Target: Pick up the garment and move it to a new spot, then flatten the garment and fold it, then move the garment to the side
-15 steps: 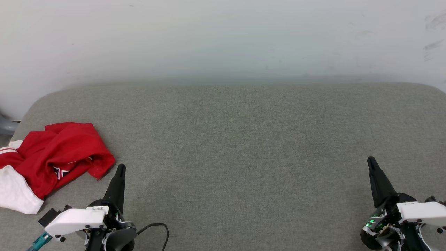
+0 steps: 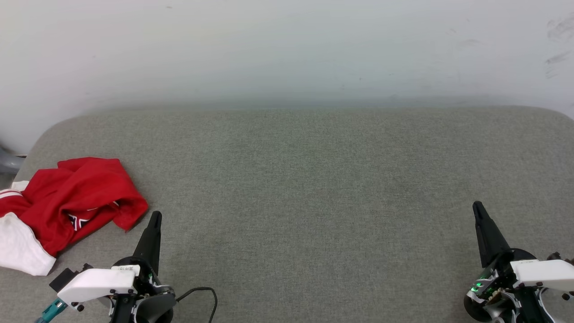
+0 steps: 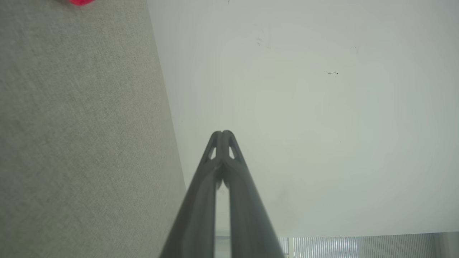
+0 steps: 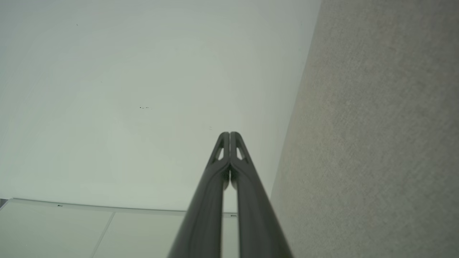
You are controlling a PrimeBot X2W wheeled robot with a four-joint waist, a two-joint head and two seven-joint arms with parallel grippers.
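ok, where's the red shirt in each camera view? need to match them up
Head view: the garment lies crumpled at lower left, just left of the left gripper.
Left wrist view: its red edge peeks in at the top edge, far left.
Right wrist view: grey cushion at right, white wall at left.
Shared landmark: the line where cushion meets wall.

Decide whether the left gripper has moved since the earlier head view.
No. The left gripper sits at the same spot beside the unmoved garment corner as before.
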